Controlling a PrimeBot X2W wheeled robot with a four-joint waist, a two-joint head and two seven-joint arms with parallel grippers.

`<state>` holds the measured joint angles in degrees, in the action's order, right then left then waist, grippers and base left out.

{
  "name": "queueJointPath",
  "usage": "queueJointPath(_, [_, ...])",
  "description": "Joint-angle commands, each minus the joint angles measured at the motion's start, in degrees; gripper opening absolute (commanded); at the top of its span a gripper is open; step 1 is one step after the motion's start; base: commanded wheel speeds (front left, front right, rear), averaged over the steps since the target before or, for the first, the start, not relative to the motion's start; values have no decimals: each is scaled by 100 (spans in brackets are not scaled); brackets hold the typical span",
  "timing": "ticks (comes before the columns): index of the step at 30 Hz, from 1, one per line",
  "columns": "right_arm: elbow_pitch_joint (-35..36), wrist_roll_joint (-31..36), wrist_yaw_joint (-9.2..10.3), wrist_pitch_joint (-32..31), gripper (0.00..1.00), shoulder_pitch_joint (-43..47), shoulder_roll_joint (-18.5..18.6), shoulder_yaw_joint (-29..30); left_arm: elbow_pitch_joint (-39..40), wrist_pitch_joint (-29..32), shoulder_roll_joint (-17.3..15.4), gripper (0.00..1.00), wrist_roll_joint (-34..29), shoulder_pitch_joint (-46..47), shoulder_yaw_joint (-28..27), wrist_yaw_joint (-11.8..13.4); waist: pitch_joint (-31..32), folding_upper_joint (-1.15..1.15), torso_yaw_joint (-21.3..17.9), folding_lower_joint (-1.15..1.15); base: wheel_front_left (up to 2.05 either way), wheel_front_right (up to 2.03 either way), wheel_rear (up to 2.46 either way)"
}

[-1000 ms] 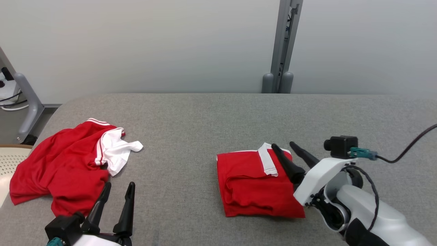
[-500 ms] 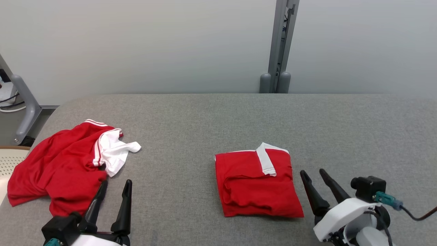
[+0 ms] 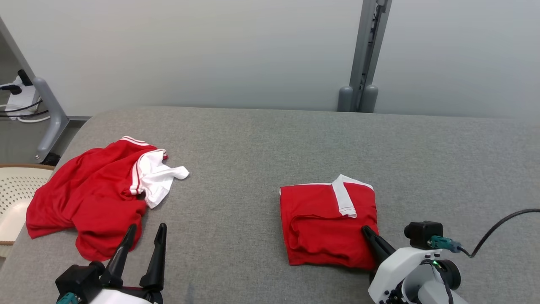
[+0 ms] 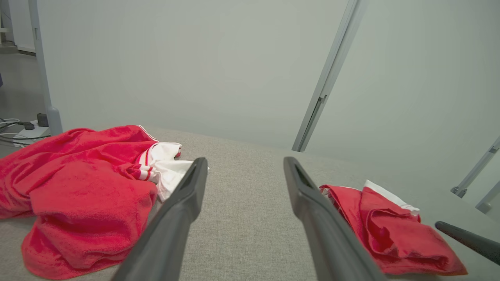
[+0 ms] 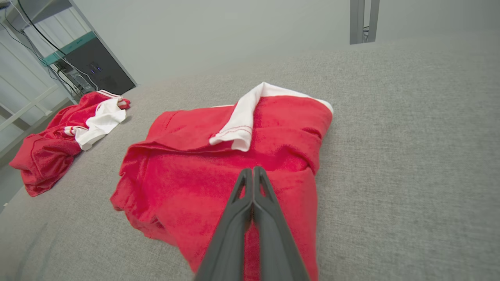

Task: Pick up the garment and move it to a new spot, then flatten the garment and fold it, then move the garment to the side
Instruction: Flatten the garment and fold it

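I see the folded red garment [image 3: 325, 223] lying on the grey surface [image 3: 261, 143], right of centre. My right pincer [image 3: 366, 230] has its fingers pressed together, tips over the garment's near right corner — whether they touch the cloth I cannot tell. My left pincer [image 3: 147, 228] stands spread and empty just beside a crumpled red garment [image 3: 88, 198] at the surface's left end.
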<state>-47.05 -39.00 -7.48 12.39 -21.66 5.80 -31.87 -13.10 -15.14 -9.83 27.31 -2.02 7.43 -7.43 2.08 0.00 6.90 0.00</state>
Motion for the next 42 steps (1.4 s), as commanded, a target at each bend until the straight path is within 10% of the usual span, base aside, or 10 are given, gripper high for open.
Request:
queueJointPath(1, [-83,-56,-3,-14,0,-81,9,-30,-9,0,-27,100,11,83,-1,-9,-21,0,46,0,0,0,0])
queueJointPath(24, [-1413,-902,-3,-55,0,-1721,-134,-625,-112,0,-151,100,357,436,267,-10,-615,0,1090,0,0,0,0])
queueJointPath(42, [-1138,-1453,-3,154,0,-2122,-274,-1593,-161,1,-172,100,379,356,290,-10,-391,0,770,0,0,0,0])
